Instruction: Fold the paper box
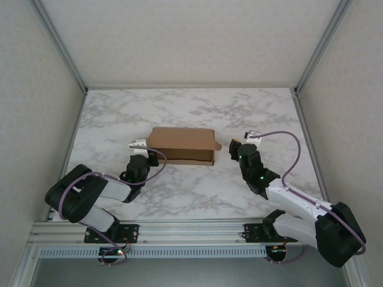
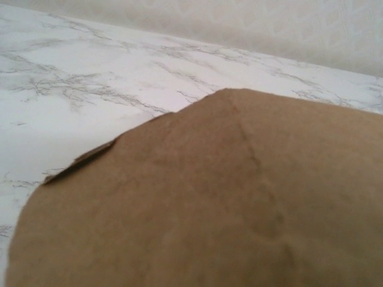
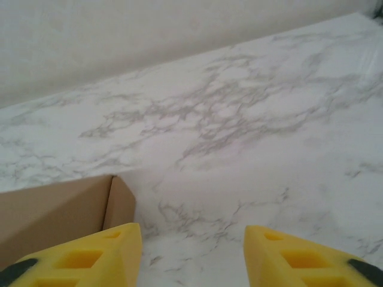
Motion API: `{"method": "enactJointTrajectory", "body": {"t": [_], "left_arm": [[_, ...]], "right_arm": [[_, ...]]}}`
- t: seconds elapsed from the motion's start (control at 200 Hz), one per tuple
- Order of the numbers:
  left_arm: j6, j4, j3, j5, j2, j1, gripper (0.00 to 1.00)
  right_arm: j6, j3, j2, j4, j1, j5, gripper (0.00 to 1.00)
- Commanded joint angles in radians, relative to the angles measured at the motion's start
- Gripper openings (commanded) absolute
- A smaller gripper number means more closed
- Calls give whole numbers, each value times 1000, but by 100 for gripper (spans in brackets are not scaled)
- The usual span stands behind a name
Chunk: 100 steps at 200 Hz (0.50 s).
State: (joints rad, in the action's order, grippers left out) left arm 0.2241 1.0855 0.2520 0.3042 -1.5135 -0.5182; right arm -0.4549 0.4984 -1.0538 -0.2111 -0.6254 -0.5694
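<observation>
The paper box [image 1: 181,145] is seen whole from above; its creased matte cardboard is shown close by the left wrist. The right gripper [image 3: 192,239] is held spread; the clasp of the left gripper [image 1: 139,143] cannot be told.

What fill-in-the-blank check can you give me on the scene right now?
The plain brown cardboard box lies on the ____-patterned white table.
The right arm's yellow jaws stand ____, bare table between them.
The left arm reaches the box's ____ end.
Missing: marble; open; left.
</observation>
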Motion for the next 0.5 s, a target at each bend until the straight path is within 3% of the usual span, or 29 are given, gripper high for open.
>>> {"method": "enactJointTrajectory", "body": {"t": [0.0, 0.08, 0.17, 0.325, 0.496], "left_arm": [[1, -61, 3, 19, -3, -5, 0], [1, -67, 3, 21, -1, -5, 0], [6, -70, 3, 21, 2, -5, 0], [9, -68, 0, 22, -1, -8, 0], [8, -83, 0, 27, -3, -14, 0]], "right_arm": [[51, 115, 18, 168, 4, -52, 44], [89, 208, -3, 175, 5, 50, 39], [29, 371, -74, 288, 4, 223, 36], [-67, 602, -286, 451, -2, 518, 37], [-127, 630, -446, 422, -28, 600, 36]]}}
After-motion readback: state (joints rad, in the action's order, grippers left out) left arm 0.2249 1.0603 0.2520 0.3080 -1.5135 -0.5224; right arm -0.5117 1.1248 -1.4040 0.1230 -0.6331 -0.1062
